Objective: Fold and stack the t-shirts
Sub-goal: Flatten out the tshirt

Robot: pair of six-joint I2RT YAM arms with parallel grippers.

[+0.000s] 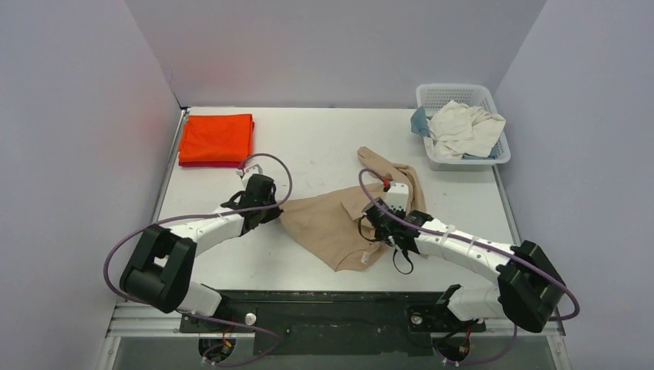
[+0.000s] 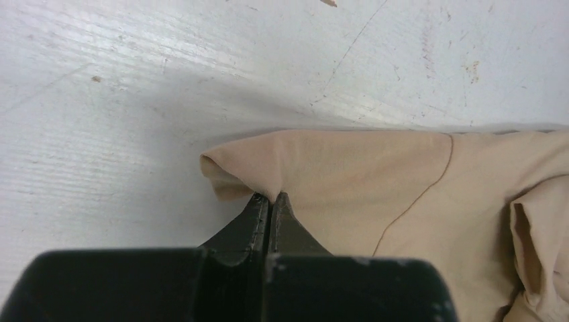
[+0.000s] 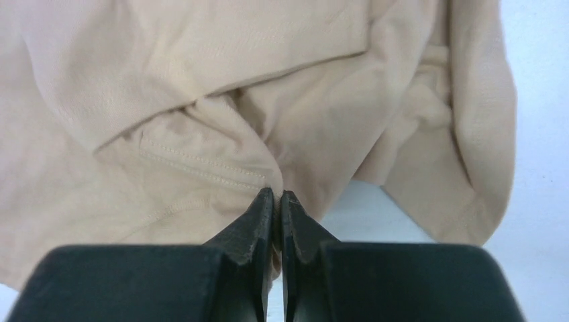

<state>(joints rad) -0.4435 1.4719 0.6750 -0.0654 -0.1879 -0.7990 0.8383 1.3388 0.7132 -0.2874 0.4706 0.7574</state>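
while the tan tee (image 1: pixel 324 227) lies crumpled near the middle of the worktop (image 1: pixel 324 146), both pincers have hold of it. the left pincer (image 2: pixel 270 198) has its jaws pressed together on a turned-over corner at the cloth's 9 o'clock edge. the right pincer (image 3: pixel 277 194) is pinched tight on a bunched fold beside a stitched hem, toward 3 o'clock. a loose part of the cloth trails off toward 1 o'clock.

the cloth looks light, limp and thin. it will likely sag and crease wherever it is unsupported, and one pinch may catch several layers. the better holds are probably two matching corners of the hem or the shoulders, pulled apart so it lies flat.

at 10 o'clock the orange tee (image 1: pixel 217 137) sits folded on a dark red one (image 1: pixel 207 163). at 2 o'clock the basket (image 1: pixel 461 90) holds a cream-white tee (image 1: pixel 463 127) and a blue one (image 1: pixel 419 122), both unfolded.
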